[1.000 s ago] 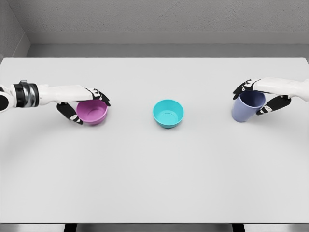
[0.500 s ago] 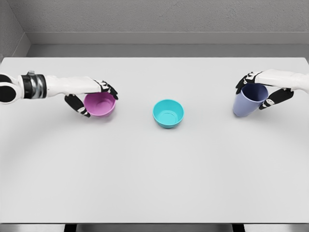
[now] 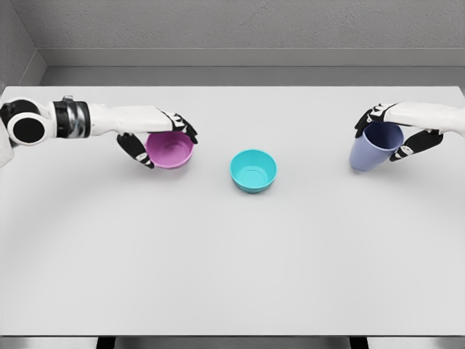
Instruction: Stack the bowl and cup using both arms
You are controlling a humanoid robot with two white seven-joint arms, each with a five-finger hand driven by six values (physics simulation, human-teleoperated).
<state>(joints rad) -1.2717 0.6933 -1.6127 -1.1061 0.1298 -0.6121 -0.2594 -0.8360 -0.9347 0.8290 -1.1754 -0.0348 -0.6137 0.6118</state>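
A teal bowl (image 3: 253,170) stands at the middle of the white table (image 3: 232,254). Left of it, my left hand (image 3: 156,139) is shut on a pink bowl (image 3: 170,150), held above the table with black fingers around its rim. At the right, my right hand (image 3: 396,134) is shut on a blue-violet cup (image 3: 372,149), which is tilted and lifted slightly off the surface.
The table's far edge meets a grey wall (image 3: 240,29) behind. Its front edge runs along the bottom of the view.
The left hand has carried the pink bowl rightward and up, closer to the teal bowl. The right hand has lifted the cup slightly and tilted it.
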